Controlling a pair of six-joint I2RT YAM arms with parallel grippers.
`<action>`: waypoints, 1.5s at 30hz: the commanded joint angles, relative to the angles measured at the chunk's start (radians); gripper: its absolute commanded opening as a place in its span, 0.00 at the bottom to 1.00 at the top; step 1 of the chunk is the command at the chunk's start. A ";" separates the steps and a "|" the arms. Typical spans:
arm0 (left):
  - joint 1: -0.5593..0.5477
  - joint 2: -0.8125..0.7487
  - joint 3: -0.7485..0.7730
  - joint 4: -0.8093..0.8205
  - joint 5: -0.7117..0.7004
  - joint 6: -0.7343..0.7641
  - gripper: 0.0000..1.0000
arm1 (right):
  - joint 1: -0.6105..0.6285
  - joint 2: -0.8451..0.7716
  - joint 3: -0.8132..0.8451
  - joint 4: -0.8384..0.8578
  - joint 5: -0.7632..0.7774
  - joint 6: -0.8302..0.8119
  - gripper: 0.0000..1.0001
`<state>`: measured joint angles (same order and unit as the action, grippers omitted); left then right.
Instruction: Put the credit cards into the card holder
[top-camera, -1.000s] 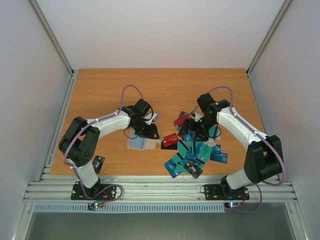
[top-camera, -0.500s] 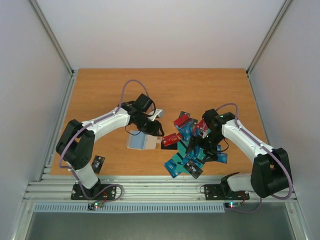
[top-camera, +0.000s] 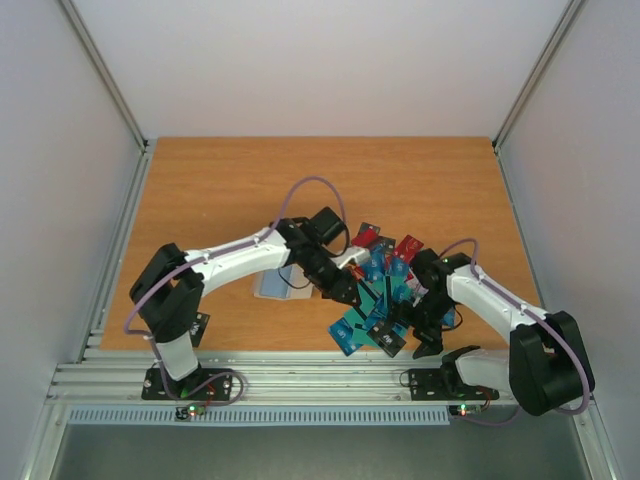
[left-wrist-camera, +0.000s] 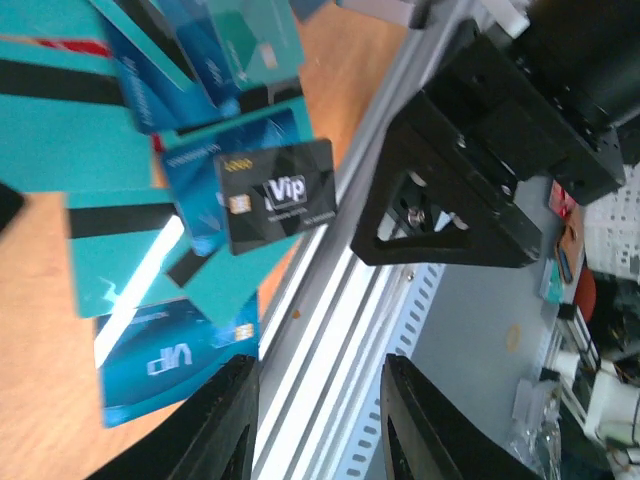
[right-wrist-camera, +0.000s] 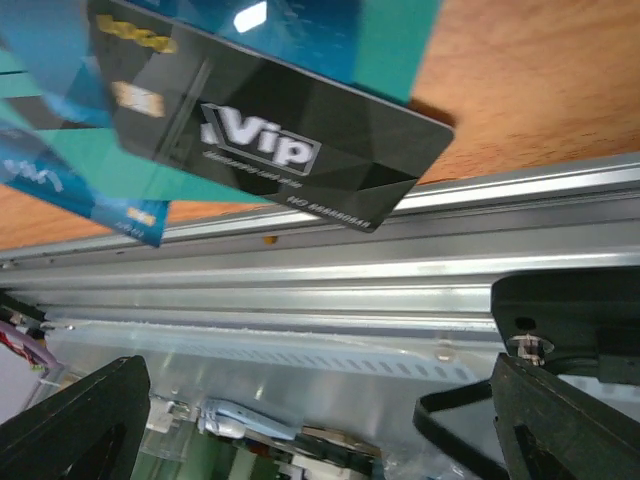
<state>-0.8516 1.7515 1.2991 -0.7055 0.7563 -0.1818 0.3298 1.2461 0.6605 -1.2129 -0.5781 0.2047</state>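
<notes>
I am holding the left gripper (left-wrist-camera: 320, 368) spread over the pile of teal, blue and red plastic credit cards (top-camera: 352, 332); the cream rectangular card holder (top-camera: 275, 290) is lying just left of it. The right gripper (right-wrist-camera: 320, 372), also spread, is hovering at the pile's near right edge.

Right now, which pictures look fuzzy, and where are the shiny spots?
Left wrist view: a white glare streak crosses a teal plastic card, and the upper left is smeared. Right wrist view: the black Vip-printed card is sharp, with a small glare spot on the blue card above it. Top view: evenly lit, no glare.
</notes>
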 joint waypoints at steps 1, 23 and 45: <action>-0.062 0.064 0.006 0.029 0.057 -0.001 0.36 | -0.005 -0.064 -0.108 0.118 -0.038 0.105 0.92; -0.167 0.363 0.169 0.076 0.037 -0.098 0.32 | -0.005 -0.207 -0.293 0.400 -0.012 0.213 0.77; -0.168 0.497 0.181 0.046 0.003 -0.095 0.31 | -0.005 -0.132 -0.352 0.582 -0.042 0.214 0.45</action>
<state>-1.0149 2.1788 1.4727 -0.6476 0.8078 -0.2874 0.3290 1.0904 0.3187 -0.7513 -0.6102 0.4160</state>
